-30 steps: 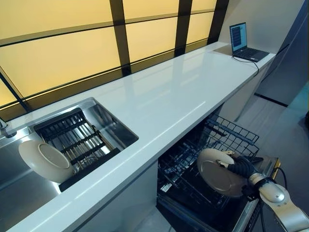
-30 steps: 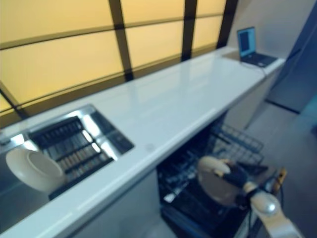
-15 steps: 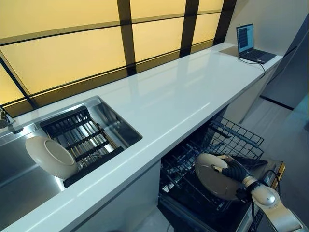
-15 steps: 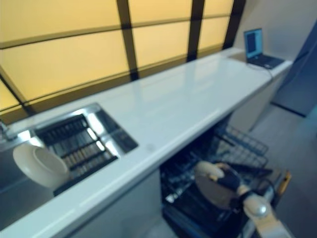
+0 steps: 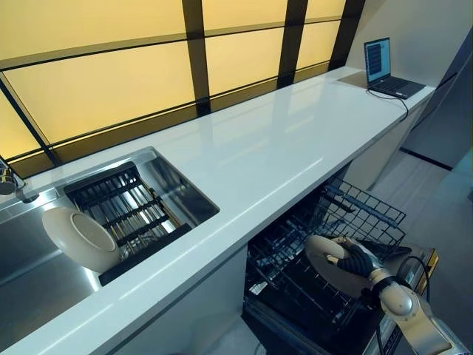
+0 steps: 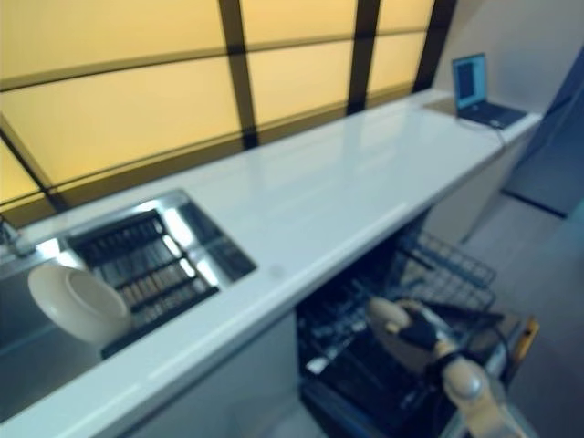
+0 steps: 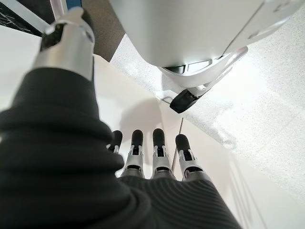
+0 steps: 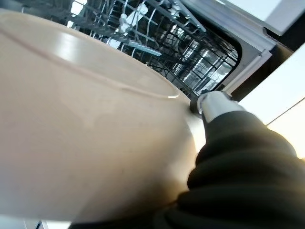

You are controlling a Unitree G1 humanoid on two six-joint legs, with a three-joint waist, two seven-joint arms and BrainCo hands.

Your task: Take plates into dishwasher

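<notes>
My right hand [image 5: 360,261] holds a cream plate [image 5: 327,257] on edge over the lower wire rack [image 5: 295,285] of the open dishwasher under the counter. In the right wrist view the plate [image 8: 81,124] fills most of the picture, with the thumb [image 8: 215,104] pressed on its rim and the rack [image 8: 157,33] beyond. A second cream plate [image 5: 80,238] leans in the steel sink [image 5: 29,277] against a black drying rack [image 5: 122,211]. My left hand [image 7: 157,157] shows only in its wrist view, fingers straight, pointing at the floor, holding nothing.
A long white counter [image 5: 259,155] runs above the dishwasher, with an open laptop [image 5: 384,70] at its far end. The upper wire basket [image 5: 366,211] is pulled out behind the plate. A tap [image 5: 6,181] stands at the sink's back left.
My right hand has tipped the plate more on edge and brought it lower toward the lower rack. The camera has shifted a little, so the sink and counter sit further right.
</notes>
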